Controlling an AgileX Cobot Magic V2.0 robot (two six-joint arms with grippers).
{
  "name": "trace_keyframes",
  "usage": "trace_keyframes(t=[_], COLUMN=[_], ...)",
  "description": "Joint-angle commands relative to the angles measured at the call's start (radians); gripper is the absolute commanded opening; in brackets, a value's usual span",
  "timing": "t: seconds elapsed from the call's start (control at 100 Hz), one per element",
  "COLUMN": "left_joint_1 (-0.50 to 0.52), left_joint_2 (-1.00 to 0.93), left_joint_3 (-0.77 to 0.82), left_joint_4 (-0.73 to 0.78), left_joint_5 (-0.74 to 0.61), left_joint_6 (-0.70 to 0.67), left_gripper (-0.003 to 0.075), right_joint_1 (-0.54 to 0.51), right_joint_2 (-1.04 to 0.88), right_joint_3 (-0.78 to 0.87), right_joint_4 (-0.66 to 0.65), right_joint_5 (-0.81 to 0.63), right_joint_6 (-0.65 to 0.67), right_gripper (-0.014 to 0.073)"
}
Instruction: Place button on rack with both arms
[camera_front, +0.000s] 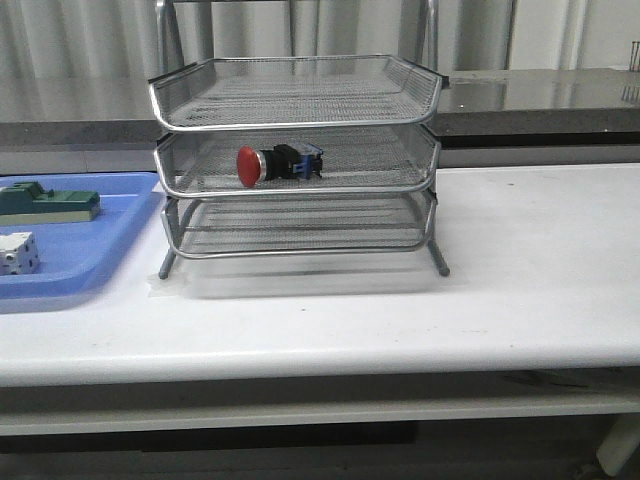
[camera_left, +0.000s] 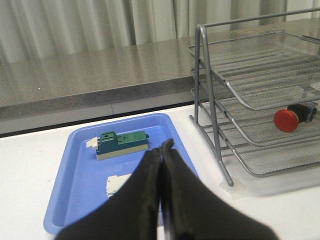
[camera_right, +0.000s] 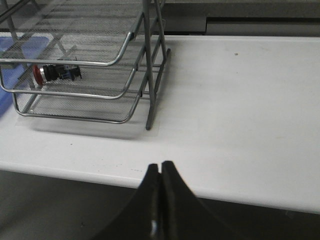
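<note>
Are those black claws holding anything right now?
No. The left gripper and right gripper are both shut on nothing; the button lies in the rack's middle tray.

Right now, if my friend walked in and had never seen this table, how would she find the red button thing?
Look for the silver wire rack with three mesh trays stacked up, the biggest thing on the white table. The button lies on its side in the middle tray, towards the left. It is the only thing inside the rack, with a round red cap, a black body and a blue end.
</note>
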Motion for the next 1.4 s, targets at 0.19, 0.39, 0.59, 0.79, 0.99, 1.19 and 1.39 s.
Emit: trace_keyframes(t=[0.19, 0.39, 0.59, 0.79, 0.99, 1.19, 1.39], left_joint_1=[0.003, 0.003, 0.003, 0.003, 0.003, 0.003, 0.003], left_joint_2=[0.006, 0.006, 0.006, 0.006, 0.006, 0.006, 0.006], left_joint_3=[-0.027, -0.027, -0.027, -0.027, -0.027, -0.027, -0.027], left_joint_4=[-0.015, -0.015, -0.015, -0.015, -0.015, -0.015, -0.015], left_joint_5=[-0.079, -0.079, -0.079, -0.079, -0.079, -0.079, -0.079], left_joint_6=[-0.010, -0.010, -0.010, -0.010, -0.010, -0.010, -0.010], left_gripper=[-0.0021, -0.0021, -0.0021, -0.0021, -0.0021, -0.0021, -0.0021], right_joint_1=[-0.007, -0.007, -0.007, -0.007, -0.007, -0.007, -0.058], right_joint_2=[-0.070, -0.070, -0.070, -0.070, -0.106, -0.204, -0.310], right_joint_3=[-0.023, -0.023, -0.023, -0.016, 0.069, 0.206, 0.360], right_joint_4=[-0.004, -0.004, -0.004, -0.005, -0.018, -0.049, -0.062], right_joint_5=[0.009, 0.012, 0.012, 0.009, -0.061, -0.243, -0.371], right_joint_6=[-0.012, -0.012, -0.012, -0.012, -0.012, -0.010, 0.003], right_gripper=[-0.0061, -0.0061, -0.0061, -0.0061, -0.0061, -0.0061, -0.0061])
